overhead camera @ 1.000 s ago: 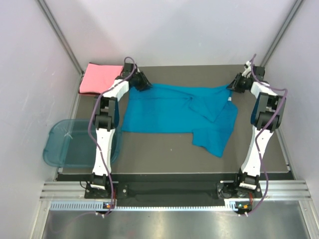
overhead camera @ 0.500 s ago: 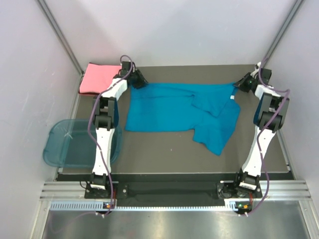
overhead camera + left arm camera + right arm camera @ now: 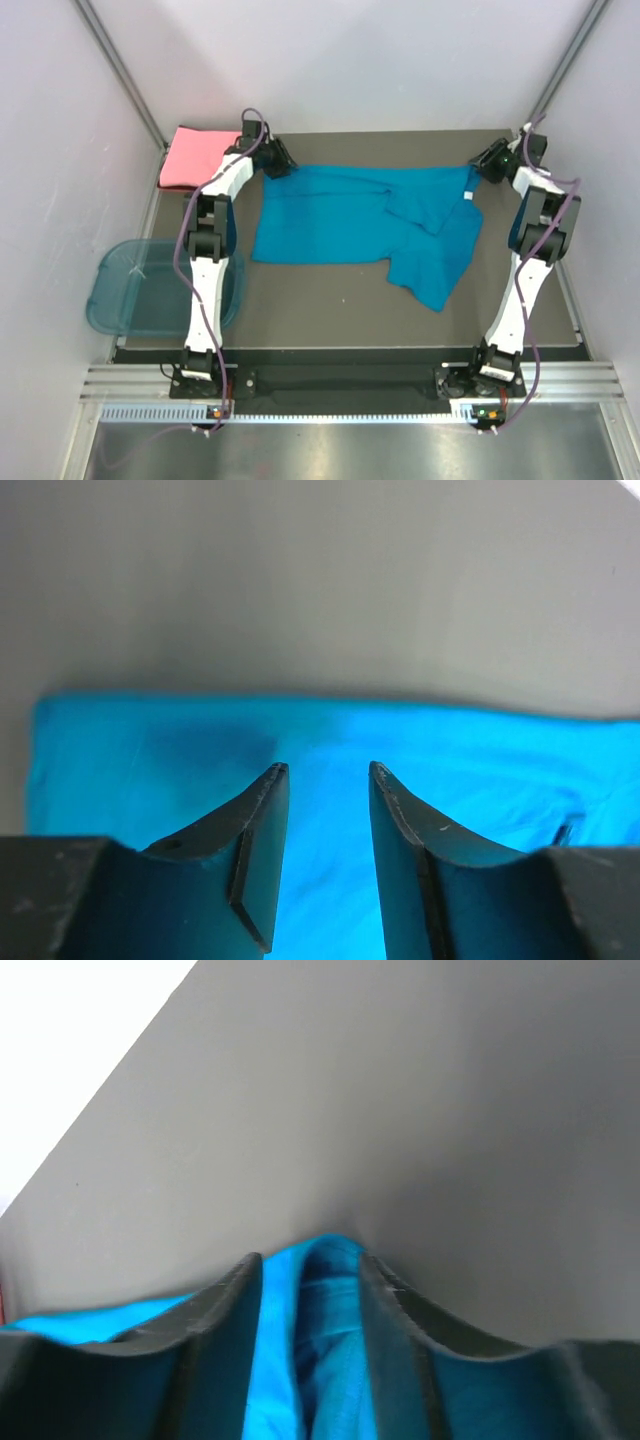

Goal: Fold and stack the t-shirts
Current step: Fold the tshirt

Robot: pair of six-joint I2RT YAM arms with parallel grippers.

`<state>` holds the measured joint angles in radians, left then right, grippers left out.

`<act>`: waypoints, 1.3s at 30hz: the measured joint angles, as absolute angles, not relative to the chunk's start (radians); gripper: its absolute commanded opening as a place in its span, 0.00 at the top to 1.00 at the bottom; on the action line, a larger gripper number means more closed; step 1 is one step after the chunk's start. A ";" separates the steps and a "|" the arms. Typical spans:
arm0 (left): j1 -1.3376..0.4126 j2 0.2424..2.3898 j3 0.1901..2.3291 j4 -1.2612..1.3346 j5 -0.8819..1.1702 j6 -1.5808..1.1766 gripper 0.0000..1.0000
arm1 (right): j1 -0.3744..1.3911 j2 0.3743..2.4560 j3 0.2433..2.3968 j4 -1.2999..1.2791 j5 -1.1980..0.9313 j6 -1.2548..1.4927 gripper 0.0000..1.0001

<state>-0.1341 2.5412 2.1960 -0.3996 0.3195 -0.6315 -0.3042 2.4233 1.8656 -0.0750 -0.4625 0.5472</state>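
Note:
The teal-blue t-shirt (image 3: 340, 215) lies spread across the mat, with its right part folded over and hanging toward the front. Its white neck label (image 3: 467, 196) shows near the right edge. My left gripper (image 3: 284, 166) is at the shirt's far left corner. In the left wrist view it (image 3: 328, 770) is open just above flat teal cloth (image 3: 450, 780), holding nothing. My right gripper (image 3: 480, 168) is at the far right corner. In the right wrist view it (image 3: 310, 1258) is opening around a bunched ridge of the teal shirt (image 3: 330, 1300). The salmon-pink shirt (image 3: 198, 157) lies folded at the far left corner.
A translucent blue plastic tub (image 3: 140, 290) sits on the mat's left part, beside the left arm. White walls close in the back and both sides. The dark mat (image 3: 330, 310) shows bare in front of the shirt.
Both grippers moved outward and drew the shirt's far edge wider and straighter. The left gripper then let go and drew back slightly from the corner. The right one is now letting go.

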 measured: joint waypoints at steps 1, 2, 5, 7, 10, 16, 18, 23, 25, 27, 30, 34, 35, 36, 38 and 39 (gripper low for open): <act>-0.134 2.526 2.196 -0.424 0.317 -0.617 0.57 | -0.304 2.410 1.860 -0.090 -0.449 0.553 0.50; -0.134 2.511 2.196 -0.447 0.314 -0.604 0.57 | -0.304 2.394 1.851 -0.106 -0.434 0.553 0.49; -0.134 2.434 2.185 -0.517 0.285 -0.549 0.57 | -0.310 2.305 1.792 -0.182 -0.371 0.555 0.49; -0.135 2.355 2.156 -0.555 0.259 -0.515 0.57 | -0.312 2.220 1.733 -0.242 -0.330 0.554 0.49; -0.143 2.233 2.085 -0.596 0.213 -0.470 0.57 | -0.310 2.084 1.641 -0.329 -0.259 0.554 0.47; -0.179 1.965 1.798 -0.612 0.158 -0.419 0.56 | -0.278 1.806 1.379 -0.480 -0.134 0.577 0.44; -0.201 1.892 1.694 -0.621 0.146 -0.412 0.56 | -0.244 1.724 1.279 -0.540 -0.078 0.610 0.45; -0.261 1.748 1.483 -0.625 0.133 -0.400 0.56 | -0.087 1.581 1.106 -0.717 0.059 0.723 0.50; -0.275 1.694 1.418 -0.622 0.136 -0.397 0.55 | -0.036 1.515 1.036 -0.752 0.078 0.762 0.53; -0.278 1.649 1.372 -0.622 0.139 -0.396 0.55 | 0.001 1.428 0.961 -0.781 0.098 0.805 0.55; -0.276 1.595 1.335 -0.620 0.140 -0.392 0.54 | 0.054 1.290 0.869 -0.819 0.126 0.875 0.54; -0.274 1.559 1.321 -0.620 0.142 -0.390 0.53 | 0.113 1.200 0.788 -0.837 0.133 0.957 0.52; -0.274 1.553 1.319 -0.619 0.144 -0.390 0.53 | 0.122 1.192 0.770 -0.839 0.134 0.974 0.52; -0.274 1.548 1.317 -0.619 0.145 -0.390 0.53 | 0.132 1.184 0.748 -0.842 0.135 0.995 0.51; -0.274 1.542 1.314 -0.616 0.146 -0.389 0.53 | 0.152 1.166 0.702 -0.842 0.133 1.034 0.51; -0.274 1.540 1.313 -0.614 0.146 -0.389 0.53 | 0.161 1.156 0.679 -0.841 0.130 1.053 0.51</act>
<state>-0.2745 1.5402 1.3132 -0.6140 0.1463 -0.3893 0.1612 1.1564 0.6788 -0.8406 0.1299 1.0534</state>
